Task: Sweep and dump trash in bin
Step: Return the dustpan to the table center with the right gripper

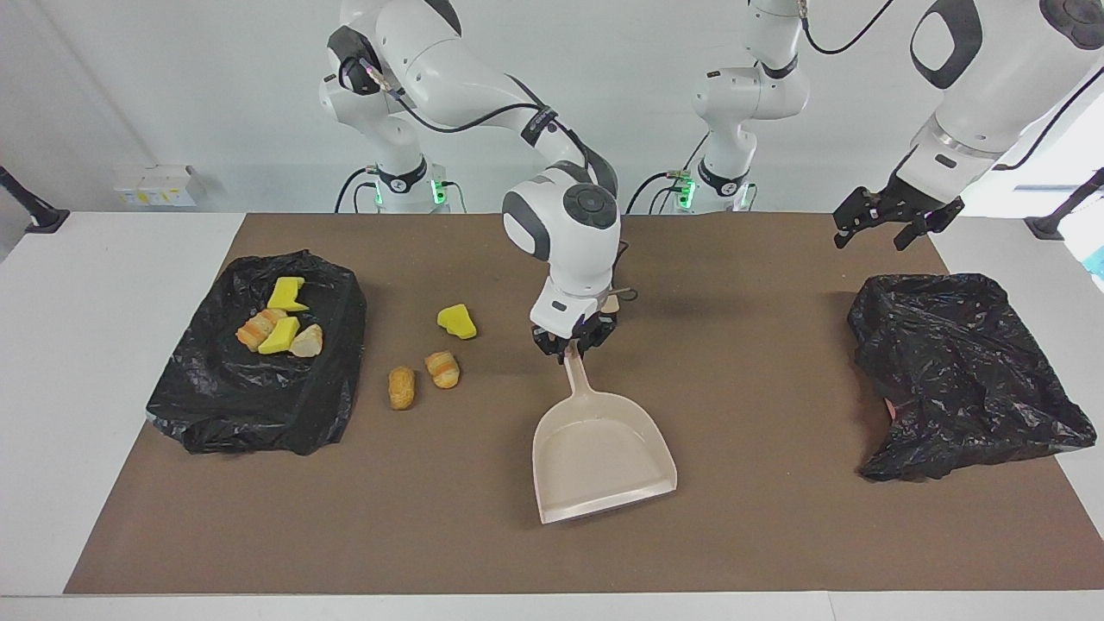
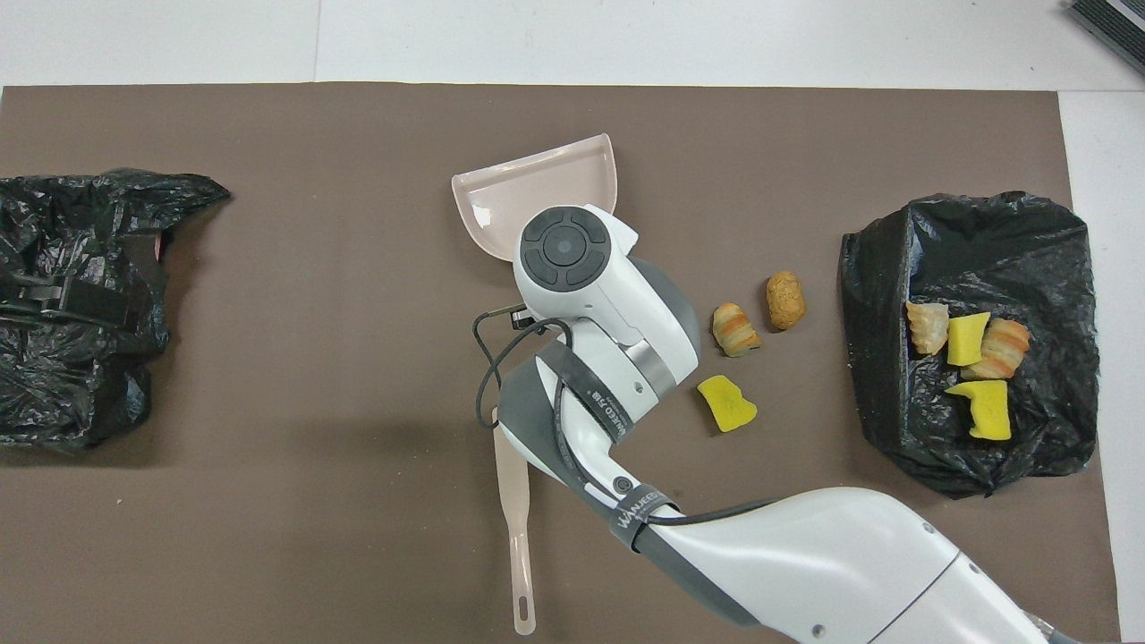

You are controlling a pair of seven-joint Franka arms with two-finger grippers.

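**Three scraps loose, four on a bag**

Three trash scraps lie mid-counter toward the right arm's end: a yellow chunk, a striped pastry and a brown piece. Four more sit bunched on the black bag by that end's edge. The beige dustpan lies flat at the counter's centre. Its mouth faces the edge farthest from me and my right gripper is clamped on its handle.

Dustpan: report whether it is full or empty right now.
Empty. The dustpan lies flat on the mat and its tray shows bare. Three scraps lie on the mat beside it. The right pincer is at its handle.
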